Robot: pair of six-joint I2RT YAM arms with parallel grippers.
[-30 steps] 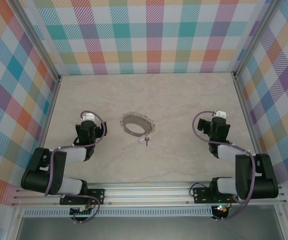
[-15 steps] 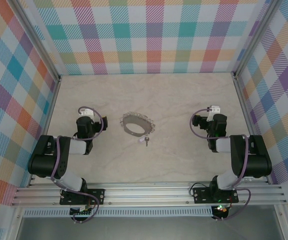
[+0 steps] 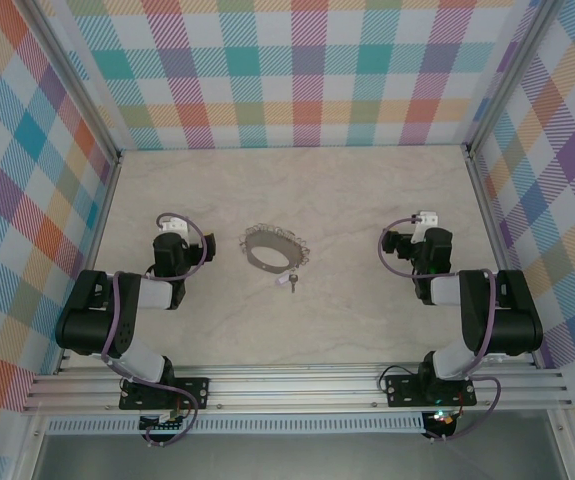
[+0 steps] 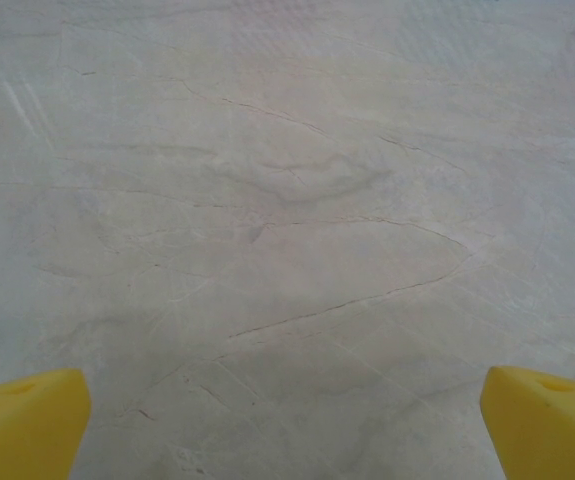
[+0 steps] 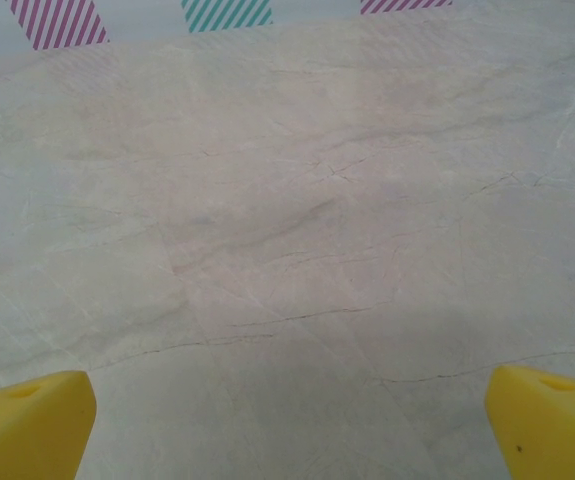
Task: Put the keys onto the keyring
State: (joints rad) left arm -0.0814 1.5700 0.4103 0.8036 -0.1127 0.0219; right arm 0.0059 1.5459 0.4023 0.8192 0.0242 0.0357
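Top external view, left to right: left plaid wall [image 3: 27, 200], then the left gripper [image 3: 172, 232] hanging over bare table [image 3: 347, 190], a little in from that wall. Left wrist view puts its yellow fingertips [image 4: 22, 420] at the bottom corners with nothing but pale marbled top between them, so the jaws are wide and empty. The keyring [image 3: 275, 250] lies flat near the table's middle, right of that gripper and apart from it. The key [image 3: 290, 281] sits at the ring's near-right rim; it is too small to tell whether it touches the wire or is hooked on. The right gripper [image 3: 425, 228] is well to the right of both. Right wrist view shows the same: fingertips [image 5: 27, 415] far apart, bare top between, jaws wide and empty. Judgement: nothing is gripped, so the step in hand is the reach-in. It is best for one gripper to steady the ring while the other takes the key. Come down low and close slowly, since a flat, tiny key will likely skate on this smooth top. Room: open table all round the ring, far wall well back. The limits are the side walls and the near rail [image 3: 297, 385]. Both grippers head for the same middle patch, so stagger them.
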